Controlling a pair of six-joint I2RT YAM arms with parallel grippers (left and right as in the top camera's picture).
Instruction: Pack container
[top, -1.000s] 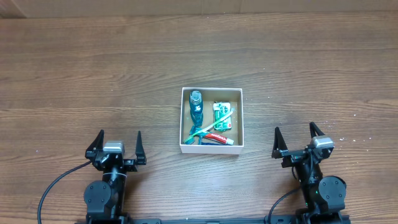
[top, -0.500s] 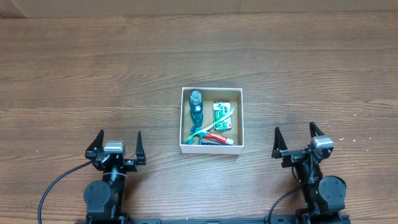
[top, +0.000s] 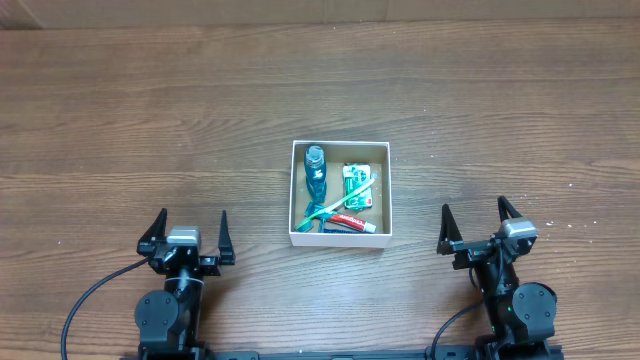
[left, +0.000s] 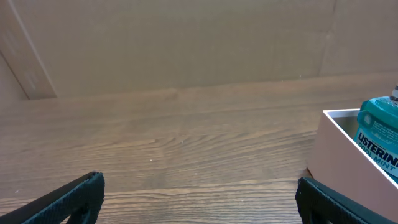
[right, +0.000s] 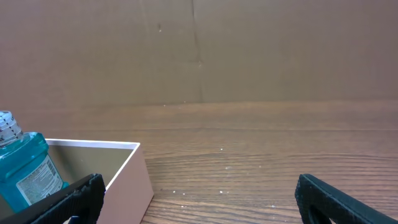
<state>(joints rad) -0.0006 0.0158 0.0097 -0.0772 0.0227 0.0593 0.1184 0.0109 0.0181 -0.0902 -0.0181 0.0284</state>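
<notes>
In the overhead view the left gripper (top: 191, 220) sits at the lower left of the frame, its two dark fingers spread wide with only bare wooden table (top: 150, 110) between them. It holds nothing. Its wrist view shows one finger (left: 71, 198) in the lower left corner and the other in the lower right, wood grain between them.

The container (top: 340, 240) lies at the centre of the overhead frame, up and to the right of the left jaws and up and to the left of the right ones, well apart from both. Inside it, a blue mouthwash bottle (top: 316, 172) lies along the left wall. A green packet (top: 356, 184) lies on the right, a toothbrush (top: 335, 206) runs slantwise, and a red-and-white tube (top: 350, 223) lies along the lower wall.

At the lower right, the right gripper (top: 473, 208) also stands wide open and empty. In its wrist view the container's white corner is at the lower left, beside its left finger (right: 74, 198).
</notes>
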